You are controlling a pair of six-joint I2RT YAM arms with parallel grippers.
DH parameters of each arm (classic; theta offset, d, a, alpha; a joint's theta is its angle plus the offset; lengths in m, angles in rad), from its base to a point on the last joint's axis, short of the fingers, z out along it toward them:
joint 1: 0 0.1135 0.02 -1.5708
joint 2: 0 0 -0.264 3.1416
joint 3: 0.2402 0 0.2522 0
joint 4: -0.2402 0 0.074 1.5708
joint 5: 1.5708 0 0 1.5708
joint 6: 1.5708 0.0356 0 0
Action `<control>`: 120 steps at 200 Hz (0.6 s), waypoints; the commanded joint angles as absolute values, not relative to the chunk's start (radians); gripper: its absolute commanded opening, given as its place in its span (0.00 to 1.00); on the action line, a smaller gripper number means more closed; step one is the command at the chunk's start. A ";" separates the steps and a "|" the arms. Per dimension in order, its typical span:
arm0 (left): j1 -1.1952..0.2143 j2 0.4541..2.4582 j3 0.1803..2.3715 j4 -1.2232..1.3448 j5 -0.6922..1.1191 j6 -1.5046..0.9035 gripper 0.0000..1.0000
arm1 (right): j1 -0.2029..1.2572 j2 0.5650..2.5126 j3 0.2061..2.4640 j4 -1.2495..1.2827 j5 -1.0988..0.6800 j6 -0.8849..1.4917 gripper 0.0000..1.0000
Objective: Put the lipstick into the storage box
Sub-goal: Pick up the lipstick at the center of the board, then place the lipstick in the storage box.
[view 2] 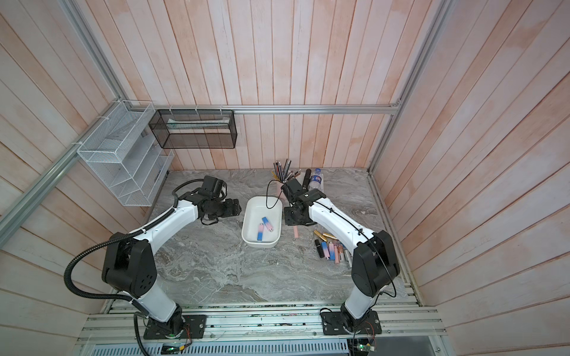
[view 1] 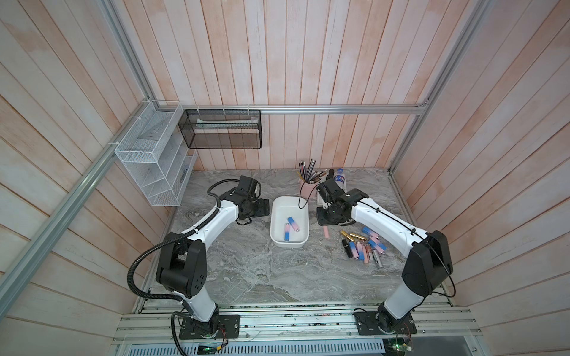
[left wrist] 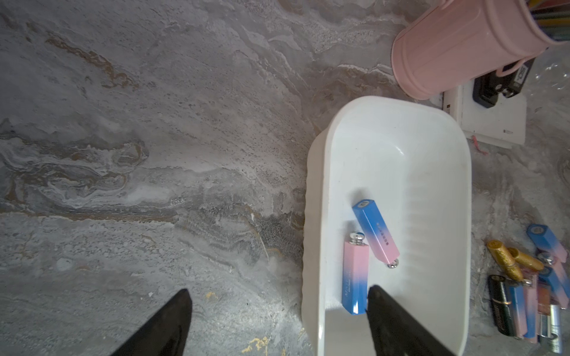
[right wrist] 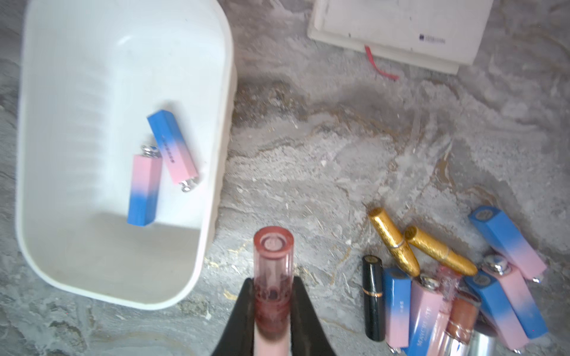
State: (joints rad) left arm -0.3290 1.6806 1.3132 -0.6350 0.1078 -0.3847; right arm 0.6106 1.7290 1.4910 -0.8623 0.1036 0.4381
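Pink lipstick (right wrist: 273,271) clamped between right fingers (right wrist: 242,317), just beside storage box (right wrist: 212,92); left fingers (left wrist: 169,329) spread, empty.

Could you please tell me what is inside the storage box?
Two pink-and-blue lipsticks lie on the storage box floor. Nothing else shows; in the left wrist view the left finger covers one corner.

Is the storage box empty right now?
No, the left wrist view shows the storage box holding a tilted lipstick and a second lipstick beside it.
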 commanded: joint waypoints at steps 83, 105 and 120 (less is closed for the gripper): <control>-0.287 1.471 1.137 -0.674 0.104 -0.365 0.91 | 0.747 2.230 2.009 -0.913 0.044 0.332 0.14; -0.282 1.460 1.137 -0.681 0.100 -0.366 0.91 | 0.749 2.287 2.051 -0.913 0.031 0.325 0.14; -0.278 1.453 1.132 -0.684 0.100 -0.366 0.91 | 0.749 2.309 2.059 -0.906 0.029 0.320 0.14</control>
State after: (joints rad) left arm -0.2863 1.4830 1.1469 -0.6666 0.1036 -0.3847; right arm 0.7494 2.2700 2.0216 -0.8761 0.0452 0.3401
